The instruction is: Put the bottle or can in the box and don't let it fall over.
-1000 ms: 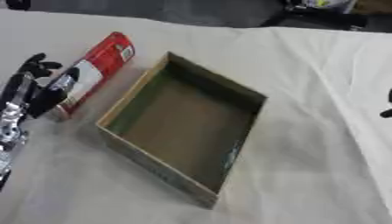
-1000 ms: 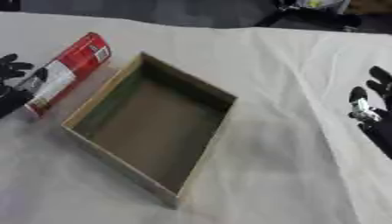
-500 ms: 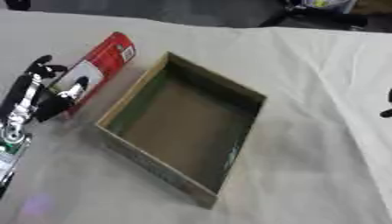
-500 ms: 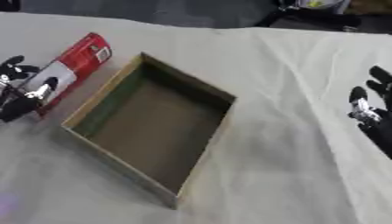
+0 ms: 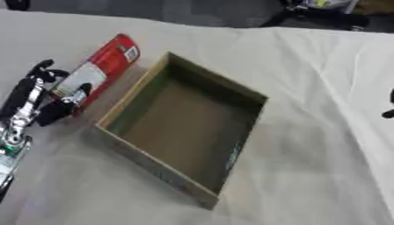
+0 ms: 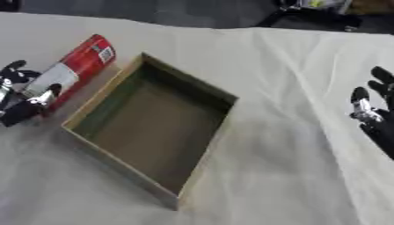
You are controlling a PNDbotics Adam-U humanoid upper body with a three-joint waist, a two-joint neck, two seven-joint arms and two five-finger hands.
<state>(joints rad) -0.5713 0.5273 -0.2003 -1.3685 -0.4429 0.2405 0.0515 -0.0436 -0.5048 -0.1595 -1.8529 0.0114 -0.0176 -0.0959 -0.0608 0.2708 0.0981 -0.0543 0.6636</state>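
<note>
While the red-and-white can (image 5: 98, 72) lies beside the box (image 5: 181, 127), the left hand (image 5: 48, 94) curls around its end.

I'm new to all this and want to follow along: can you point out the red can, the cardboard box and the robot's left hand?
red can (image 5: 104, 70), left eye view, on its red upper body.
cardboard box (image 5: 150, 163), left eye view, on its near wall.
left hand (image 5: 31, 94), left eye view, on the hand's back.
</note>
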